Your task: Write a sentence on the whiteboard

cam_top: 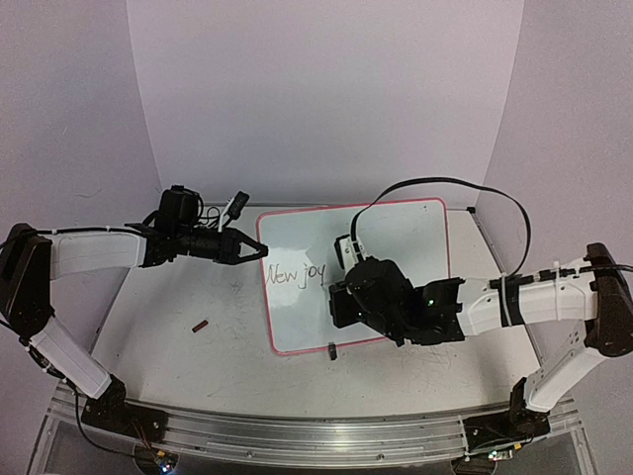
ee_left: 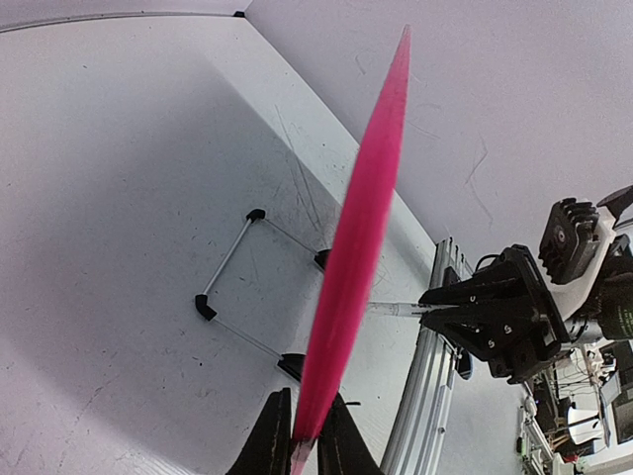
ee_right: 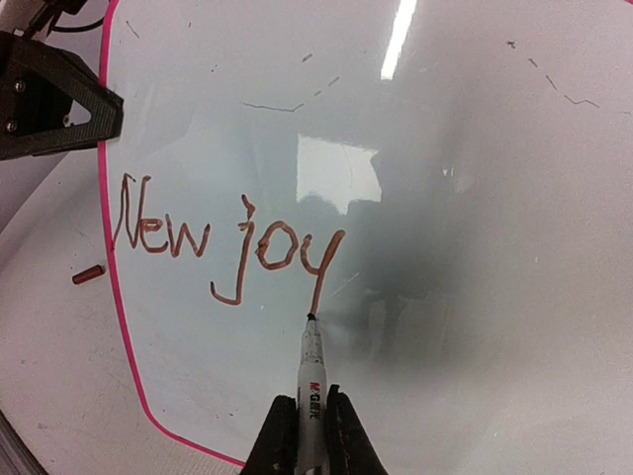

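Jaws of the right gripper (ee_right: pixel 310 421) clamped on the marker (ee_right: pixel 311 366), tip down at the y's tail, mid-frame, to extend the sentence (ee_right: pixel 227 247). Left gripper (ee_left: pixel 305 421) pinched onto the whiteboard (cam_top: pixel 406 247) rim, bottom centre, likely steadying it against strokes.

Table (cam_top: pixel 178 361) with whiteboard (cam_top: pixel 401 233), brown cylinder (cam_top: pixel 201 325)

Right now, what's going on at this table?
The right end effector holds a white marker pen, its tip on the large white pink-rimmed whiteboard at the tail of the y. The dark handwritten sentence reads "New joy" so far. The left end effector clamps the board's left rim.
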`<state>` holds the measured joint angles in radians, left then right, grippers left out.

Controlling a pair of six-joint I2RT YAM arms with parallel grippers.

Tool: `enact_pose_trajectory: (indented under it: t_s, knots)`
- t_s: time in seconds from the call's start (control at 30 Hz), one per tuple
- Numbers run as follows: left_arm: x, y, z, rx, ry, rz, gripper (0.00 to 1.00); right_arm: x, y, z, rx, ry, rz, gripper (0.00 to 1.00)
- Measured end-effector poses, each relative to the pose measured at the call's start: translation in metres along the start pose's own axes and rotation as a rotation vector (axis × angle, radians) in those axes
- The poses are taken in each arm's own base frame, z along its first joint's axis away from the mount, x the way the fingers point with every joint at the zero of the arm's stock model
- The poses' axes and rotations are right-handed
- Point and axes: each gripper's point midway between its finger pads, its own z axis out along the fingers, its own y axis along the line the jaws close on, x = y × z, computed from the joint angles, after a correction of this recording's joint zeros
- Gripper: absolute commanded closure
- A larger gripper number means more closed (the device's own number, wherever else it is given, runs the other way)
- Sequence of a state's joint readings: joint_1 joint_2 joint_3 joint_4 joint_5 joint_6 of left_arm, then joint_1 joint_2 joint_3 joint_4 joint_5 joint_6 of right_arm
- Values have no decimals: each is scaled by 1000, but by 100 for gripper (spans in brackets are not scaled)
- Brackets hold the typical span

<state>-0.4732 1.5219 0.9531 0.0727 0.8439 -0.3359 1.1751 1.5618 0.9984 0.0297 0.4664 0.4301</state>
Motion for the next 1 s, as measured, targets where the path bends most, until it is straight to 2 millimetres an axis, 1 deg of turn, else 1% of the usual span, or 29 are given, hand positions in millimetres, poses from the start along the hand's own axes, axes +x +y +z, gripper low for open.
enact_pose_trajectory:
  t_s: [0.07,0.13,0.3,0.4,0.5,0.6,1.0]
  knots:
    - [0,0,0,-1,0,0,91,0,1,1,-2,0,0,100]
    - [0,0,0,-1,0,0,91,-1,7,3,-14,-2,0,100]
    - [0,0,0,0,0,1,91,-11,12,1,-33,-27,13,100]
    - [0,0,0,1,0,0,91,-16,5,-6,-32,-44,24,100]
    - [0,0,0,2,0,1,91,-26,-9,-16,-26,-69,50,100]
    - [0,0,0,1,0,1,91,-38,-15,-16,-18,-99,75,100]
    - [0,0,0,2,0,1,91,-31,-17,-9,0,-84,65,100]
